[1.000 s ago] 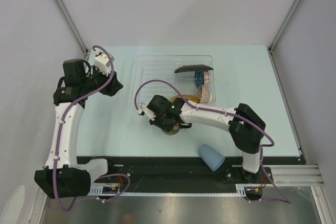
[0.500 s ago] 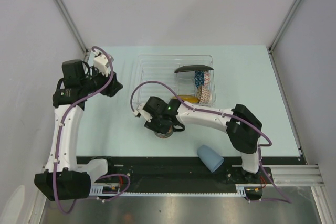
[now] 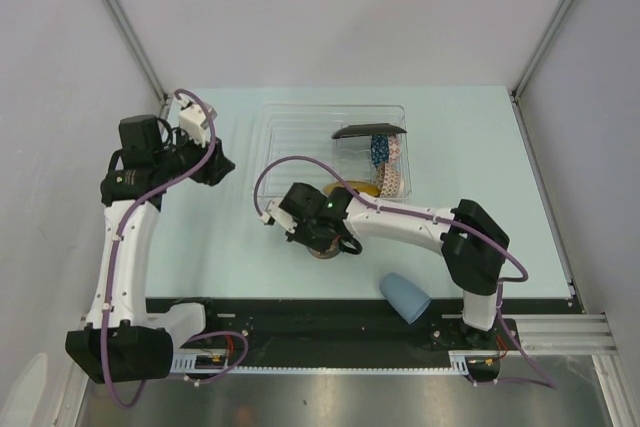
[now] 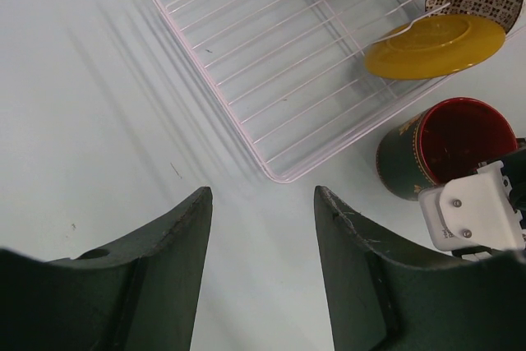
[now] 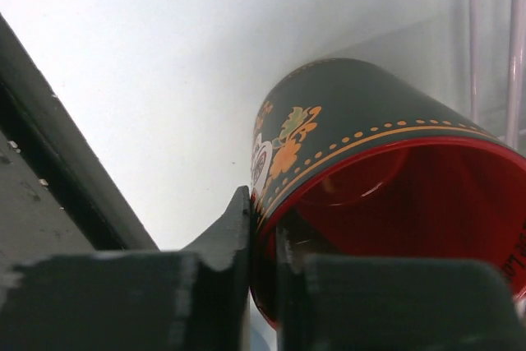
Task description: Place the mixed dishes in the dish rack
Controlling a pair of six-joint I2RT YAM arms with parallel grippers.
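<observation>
My right hand pinches the rim of the mug just beside the dish rack; the mug looks glazed, probably slippery and breakable.

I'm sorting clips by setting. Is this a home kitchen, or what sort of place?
Probably a robot lab test cell, not a kitchen: left arm and right arm mounted on a metal rail at the table edge, bare white panels boxing it in, a dish rack but no sink.
</observation>
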